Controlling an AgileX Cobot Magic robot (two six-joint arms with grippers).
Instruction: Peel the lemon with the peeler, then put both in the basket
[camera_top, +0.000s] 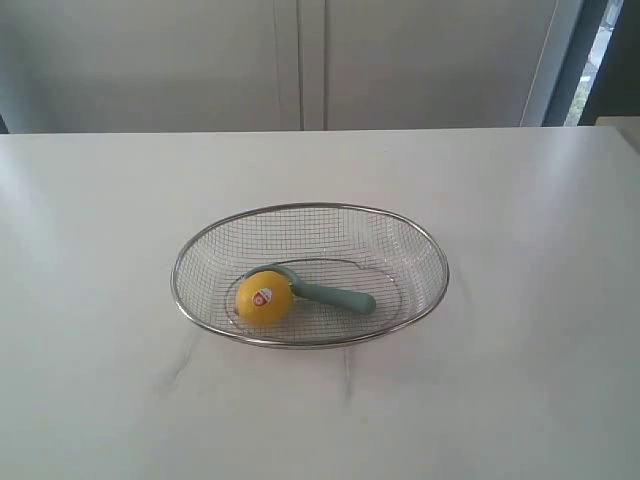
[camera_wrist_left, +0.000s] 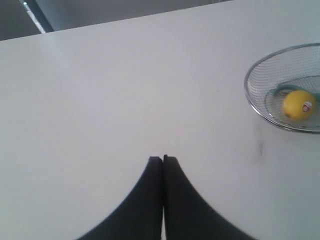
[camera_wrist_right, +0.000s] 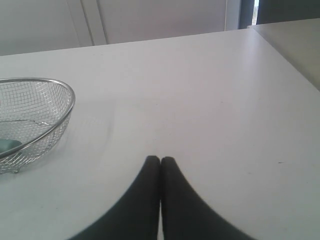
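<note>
On the white table (camera_top: 520, 350), near its middle: the basket (camera_top: 398, 240), open side up. Holds the lemon (camera_top: 266, 300) in its left part, sticker (camera_top: 261, 297) facing the exterior camera. Holds also the peeler (camera_top: 335, 295), lying on the mesh floor, teal handle pointing right, head end curving behind the lemon; touching it or just beside it, cannot tell which. Well apart from the basket: left gripper (camera_wrist_left: 163, 159) and right gripper (camera_wrist_right: 160, 160), each above bare tabletop, jaws pressed together, gripping nothing. From the left wrist view, lemon and part of the peeler visible inside the basket. From the right wrist view, only the mesh wall and a bit of teal handle.
</note>
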